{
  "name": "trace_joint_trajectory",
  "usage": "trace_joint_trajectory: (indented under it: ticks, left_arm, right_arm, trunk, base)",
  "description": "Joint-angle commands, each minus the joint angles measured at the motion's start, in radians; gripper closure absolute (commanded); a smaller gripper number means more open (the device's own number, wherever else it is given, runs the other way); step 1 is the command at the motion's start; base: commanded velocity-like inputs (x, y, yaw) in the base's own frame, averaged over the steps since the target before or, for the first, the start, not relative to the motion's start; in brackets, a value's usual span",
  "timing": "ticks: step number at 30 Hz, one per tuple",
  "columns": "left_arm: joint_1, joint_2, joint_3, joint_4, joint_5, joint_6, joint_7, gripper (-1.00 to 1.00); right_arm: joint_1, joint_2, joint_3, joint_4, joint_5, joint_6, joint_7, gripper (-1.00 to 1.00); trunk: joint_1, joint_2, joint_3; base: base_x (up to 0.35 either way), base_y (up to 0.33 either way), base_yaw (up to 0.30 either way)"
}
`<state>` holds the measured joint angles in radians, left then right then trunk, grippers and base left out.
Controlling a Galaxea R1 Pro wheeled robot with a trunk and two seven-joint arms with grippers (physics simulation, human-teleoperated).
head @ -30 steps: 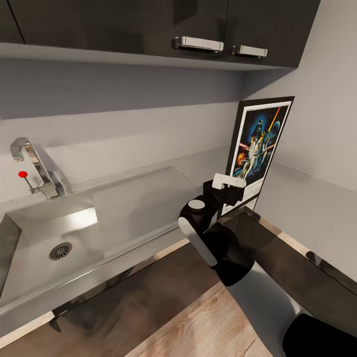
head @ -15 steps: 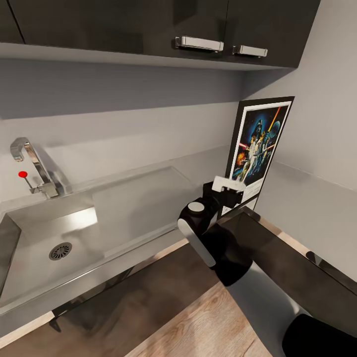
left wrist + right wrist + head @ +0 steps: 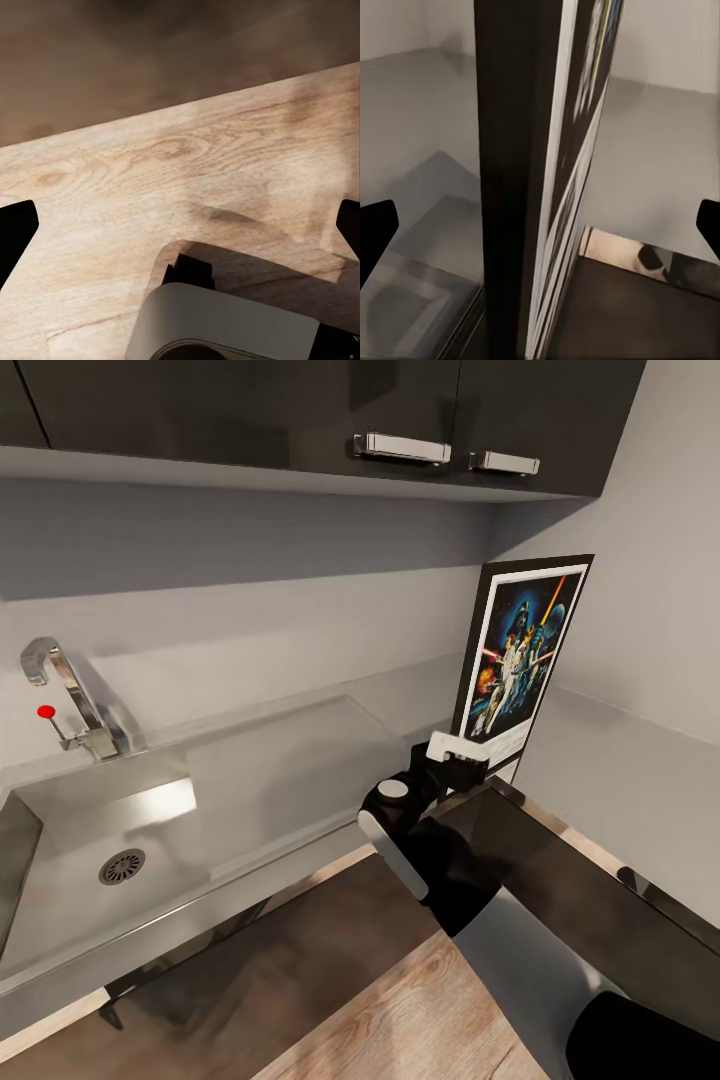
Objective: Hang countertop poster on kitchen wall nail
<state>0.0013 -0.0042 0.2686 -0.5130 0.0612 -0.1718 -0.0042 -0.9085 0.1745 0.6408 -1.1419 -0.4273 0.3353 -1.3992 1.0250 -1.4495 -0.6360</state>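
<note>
A grey kitchen countertop [image 3: 290,760] runs along a pale wall beneath dark upper cabinets [image 3: 330,410], with a steel sink [image 3: 90,860] and a tap [image 3: 70,695] at the left. At the inner front corner the poster [image 3: 522,655] stands upright on the countertop, clear of the wall. The right gripper [image 3: 462,752] reaches up to the poster's lower left corner. In the right wrist view its fingers [image 3: 376,232] stand wide apart with the poster's [image 3: 532,180] black edge between them, not clamped. The left gripper [image 3: 180,232] hangs over wooden floor [image 3: 150,172], fingers spread wide and holding nothing.
</note>
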Motion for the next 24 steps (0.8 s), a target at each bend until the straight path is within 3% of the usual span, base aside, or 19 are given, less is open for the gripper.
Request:
trace_joint_trajectory:
  ticks: [1, 8, 14, 24]
  left_arm:
    - [0.0, 0.0, 0.001, -0.001, 0.006, -0.002, 0.0, -1.0]
    - [0.0, 0.0, 0.001, -0.001, 0.006, -0.002, 0.0, -1.0]
    - [0.0, 0.0, 0.001, -0.001, 0.006, -0.002, 0.0, -1.0]
    - [0.0, 0.0, 0.001, -0.001, 0.006, -0.002, 0.0, -1.0]
  right_arm:
    - [-0.001, 0.0, 0.002, 0.004, -0.005, 0.008, -0.006, -1.0]
    - [-0.001, 0.0, 0.008, 0.033, -0.005, -0.026, -0.006, -1.0]
    - [-0.001, 0.0, 0.05, 0.062, -0.006, -0.06, -0.006, -1.0]
    - [-0.001, 0.0, 0.06, 0.069, -0.023, -0.074, -0.006, -1.0]
  trunk:
    - [0.0, 0.0, -0.001]
    - [0.0, 0.0, -0.001]
    - [0.0, 0.0, -0.001]
    - [0.0, 0.0, -0.001]
  base:
    - [0.0, 0.0, 0.0]
    - [0.0, 0.0, 0.0]
    - [0.0, 0.0, 0.0]
    - [0.0, 0.0, 0.0]
